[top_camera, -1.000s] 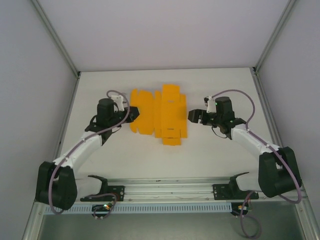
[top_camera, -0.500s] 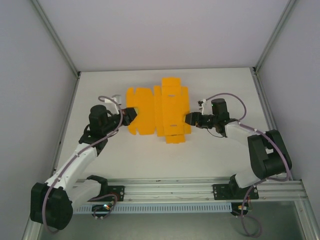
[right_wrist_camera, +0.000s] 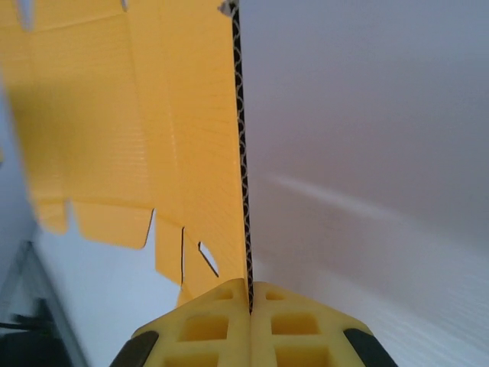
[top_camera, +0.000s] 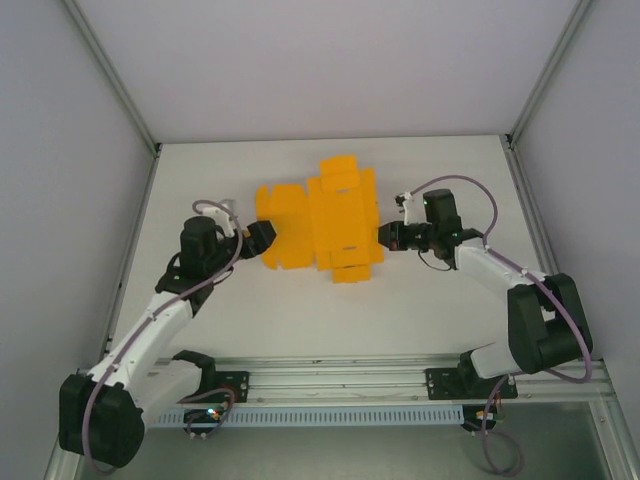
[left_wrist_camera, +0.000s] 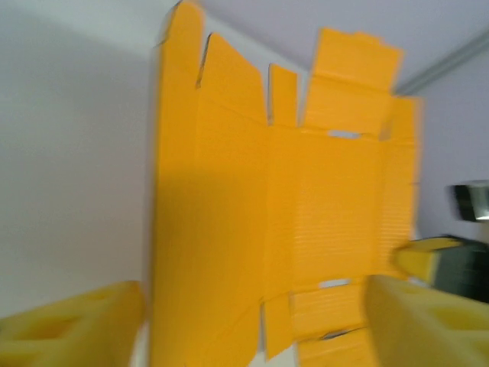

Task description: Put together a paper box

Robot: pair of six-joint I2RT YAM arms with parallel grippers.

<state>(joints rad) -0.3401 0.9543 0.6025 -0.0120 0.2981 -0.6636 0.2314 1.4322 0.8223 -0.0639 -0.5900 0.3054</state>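
Top external view: the paper box (top_camera: 318,225) is an open, unfolded sheet of bright orange card, spread near the middle of the white table (top_camera: 450,170) between the two arms, with its flaps reaching out to the left, the far side and the near side. The left gripper (top_camera: 262,238) sits at the sheet's left edge, near its near-left corner, and whether it touches the card cannot be told from above. The right gripper (top_camera: 386,237) meets the sheet's right edge from the opposite side. In the left wrist view, which is somewhat blurred, the left gripper (left_wrist_camera: 252,306) has its jaws spread wide, one yellow finger low on the left and the other low on the right, and nothing is clamped between them; the paper box (left_wrist_camera: 321,199) stretches out ahead, its crease lines, slots and cut flaps facing the camera. In the right wrist view, the right gripper (right_wrist_camera: 250,294) is pressed closed on the card, its two yellow fingers (right_wrist_camera: 202,327) meeting on the thin corrugated edge of the paper box (right_wrist_camera: 114,115), which runs straight up from the pinch and fans away to the left
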